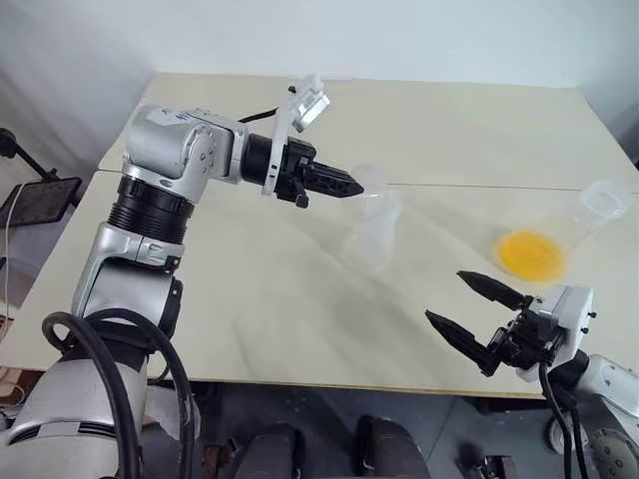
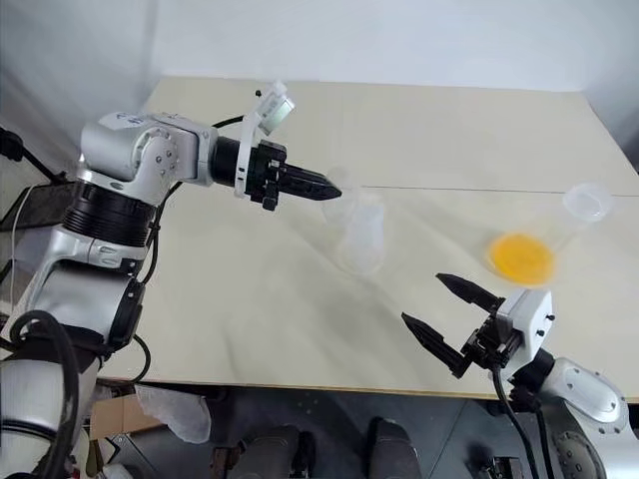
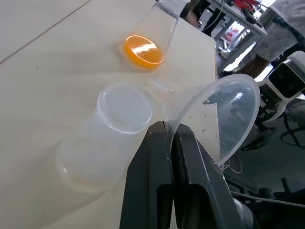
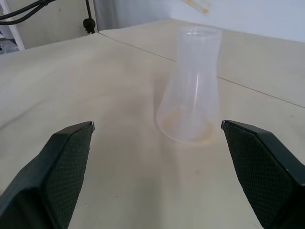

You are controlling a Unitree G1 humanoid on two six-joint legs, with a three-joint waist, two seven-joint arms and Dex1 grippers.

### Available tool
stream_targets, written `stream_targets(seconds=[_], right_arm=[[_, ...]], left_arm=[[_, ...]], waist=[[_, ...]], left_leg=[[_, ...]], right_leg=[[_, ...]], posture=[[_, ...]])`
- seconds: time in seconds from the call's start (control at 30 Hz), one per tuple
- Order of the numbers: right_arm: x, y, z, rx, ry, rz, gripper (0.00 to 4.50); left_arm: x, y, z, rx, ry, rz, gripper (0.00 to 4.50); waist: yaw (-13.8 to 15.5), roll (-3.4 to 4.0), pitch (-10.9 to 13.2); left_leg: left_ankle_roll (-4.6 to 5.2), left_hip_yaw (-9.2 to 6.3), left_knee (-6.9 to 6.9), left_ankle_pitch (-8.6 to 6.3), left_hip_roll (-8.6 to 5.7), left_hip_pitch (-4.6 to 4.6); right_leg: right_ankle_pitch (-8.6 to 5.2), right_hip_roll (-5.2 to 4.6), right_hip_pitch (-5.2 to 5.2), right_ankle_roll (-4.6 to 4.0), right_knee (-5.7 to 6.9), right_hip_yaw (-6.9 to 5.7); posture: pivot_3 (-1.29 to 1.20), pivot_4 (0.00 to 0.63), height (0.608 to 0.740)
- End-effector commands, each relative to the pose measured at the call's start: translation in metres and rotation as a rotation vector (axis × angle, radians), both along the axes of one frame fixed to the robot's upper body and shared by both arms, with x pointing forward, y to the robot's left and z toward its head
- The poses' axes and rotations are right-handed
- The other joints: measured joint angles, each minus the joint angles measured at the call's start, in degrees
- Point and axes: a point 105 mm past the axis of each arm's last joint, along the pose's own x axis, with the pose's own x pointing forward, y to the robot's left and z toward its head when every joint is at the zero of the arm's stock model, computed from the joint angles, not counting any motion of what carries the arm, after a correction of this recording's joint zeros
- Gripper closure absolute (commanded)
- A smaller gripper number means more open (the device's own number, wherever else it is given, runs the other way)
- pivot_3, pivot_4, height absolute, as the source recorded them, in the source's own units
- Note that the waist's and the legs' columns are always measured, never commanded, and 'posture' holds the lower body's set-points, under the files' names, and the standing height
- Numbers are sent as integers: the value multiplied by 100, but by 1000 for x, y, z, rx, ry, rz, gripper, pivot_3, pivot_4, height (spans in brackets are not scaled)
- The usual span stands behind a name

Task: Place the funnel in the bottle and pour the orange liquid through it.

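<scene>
A pale beige tabletop [image 1: 250,299] with a thin seam across it stands against a plain white wall [image 1: 399,35]; dark floor shows below its near edge. In the left wrist view, a workshop with stands and a person in pale clothing lies past the table's end.

On the left, the left gripper [image 1: 344,185] is raised above the tabletop, its black jaws closed on the rim of the clear funnel [image 3: 224,114]. The funnel hangs just above and beside the mouth of the clear bottle [image 1: 371,239], which stands upright near the table's middle. Farther right, a flask [image 1: 569,235] holds the orange liquid [image 1: 530,253] pooled in its base. At the near right edge, the right gripper [image 1: 475,299] hovers with jaws wide open and empty, facing the bottle, well apart from it.

No writing can be read.
</scene>
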Motion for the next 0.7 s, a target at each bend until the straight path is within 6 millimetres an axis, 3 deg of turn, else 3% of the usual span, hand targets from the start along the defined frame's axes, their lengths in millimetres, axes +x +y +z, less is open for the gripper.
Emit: stream_targets(seconds=[0.03,0.47,0.7], right_arm=[[-6,4,10,2,-63,-2,0],[-6,8,6,16,-76,-21,0],[-5,12,3,26,-80,-18,0]], left_arm=[[5,-4,20,4,-59,21,4482],[0,1,28,63,11,-14,4482],[-6,3,22,120,42,-45,4482]], waist=[[13,0,0],[-6,0,0],[-9,0,0]], left_leg=[[1,-1,1,0,-3,0],[1,0,-1,1,-3,0],[1,0,0,1,-4,2]], right_leg=[[0,-2,1,0,0,1],[0,-1,-1,2,2,3],[0,-2,-1,2,4,5]], posture=[[0,150,740],[0,150,740],[0,150,740]])
